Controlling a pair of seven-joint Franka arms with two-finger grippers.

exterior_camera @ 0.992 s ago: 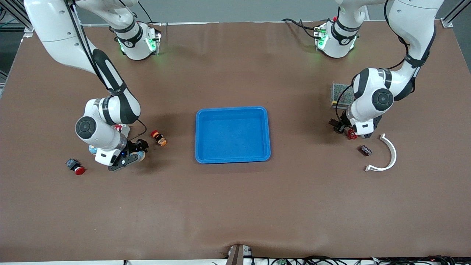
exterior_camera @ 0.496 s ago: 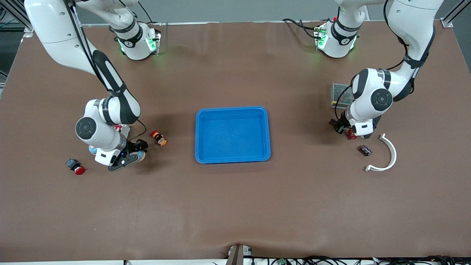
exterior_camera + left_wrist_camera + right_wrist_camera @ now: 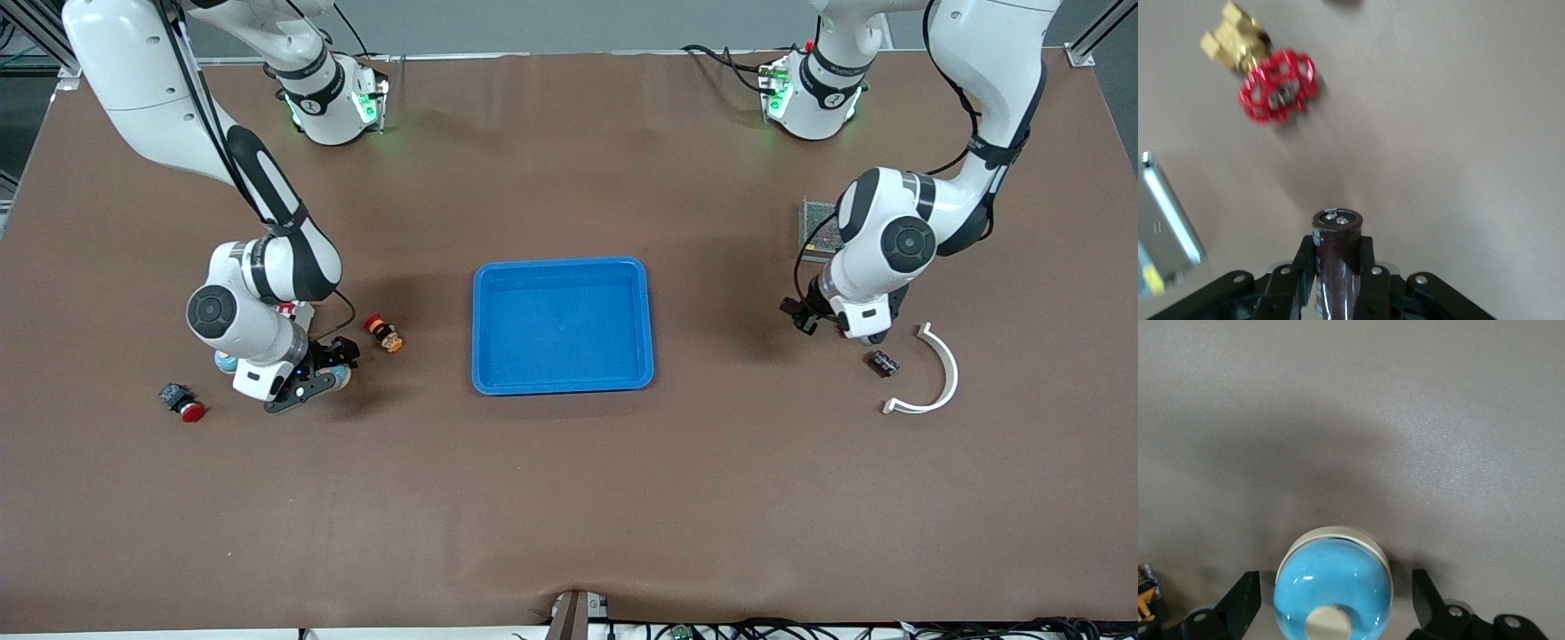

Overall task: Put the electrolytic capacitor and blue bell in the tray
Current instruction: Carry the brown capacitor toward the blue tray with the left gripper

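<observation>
The bright-blue tray lies mid-table. My left gripper is up over the bare table between the tray and the left arm's end. It is shut on the electrolytic capacitor, a dark brown cylinder lying level between the fingers. My right gripper is low at the table toward the right arm's end. It is open around the blue bell, with a gap on each side between the bell and the fingers. The bell also shows in the front view.
A red handwheel valve with a brass body lies below the left gripper. A mesh-covered box, a small dark part and a white curved piece lie nearby. A red-capped button and an orange-and-red part lie near the right gripper.
My left gripper has risen and shifted toward the tray with the capacitor in it; the arm now hides the red valve in the front view. The right arm has hardly moved.
</observation>
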